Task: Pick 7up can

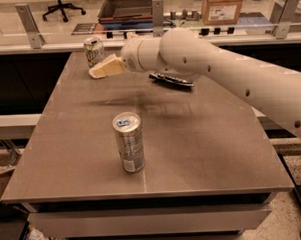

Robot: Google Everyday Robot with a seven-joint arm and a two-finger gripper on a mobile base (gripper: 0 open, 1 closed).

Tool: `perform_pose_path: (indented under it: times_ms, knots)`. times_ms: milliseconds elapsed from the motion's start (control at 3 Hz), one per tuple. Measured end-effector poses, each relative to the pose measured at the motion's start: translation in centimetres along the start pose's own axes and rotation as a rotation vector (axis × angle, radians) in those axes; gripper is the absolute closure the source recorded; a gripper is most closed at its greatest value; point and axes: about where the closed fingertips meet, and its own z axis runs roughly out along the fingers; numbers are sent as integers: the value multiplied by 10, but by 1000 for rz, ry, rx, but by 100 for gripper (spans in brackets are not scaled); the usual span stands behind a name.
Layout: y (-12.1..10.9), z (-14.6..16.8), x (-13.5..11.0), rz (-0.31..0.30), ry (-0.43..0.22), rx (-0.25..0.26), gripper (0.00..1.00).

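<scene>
Just beyond the gripper point(102, 69), slightly left and close by, stands the upright 7up can point(93, 50); I cannot tell whether the gripper is open.

Arm point(228, 76) is smooth off-white plastic: fat rounded tube segs tapering twd a bulbous wrist joint, w/ a few small dark round dots like screw holes spaced along its side. Gripper point(104, 68) at the arm's tip, over the far-left part of the surface point(217, 154), is a warmer cream-yellow, wedge-shaped & blunt-ended.
</scene>
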Motion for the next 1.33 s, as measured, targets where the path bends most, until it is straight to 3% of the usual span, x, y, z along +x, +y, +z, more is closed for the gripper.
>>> perform_pose_path:
  times_ms: [667, 1333]
  knots:
    - [5, 44, 9, 49, 11, 52, 0]
    - [16, 82, 3, 49, -22, 9, 0]
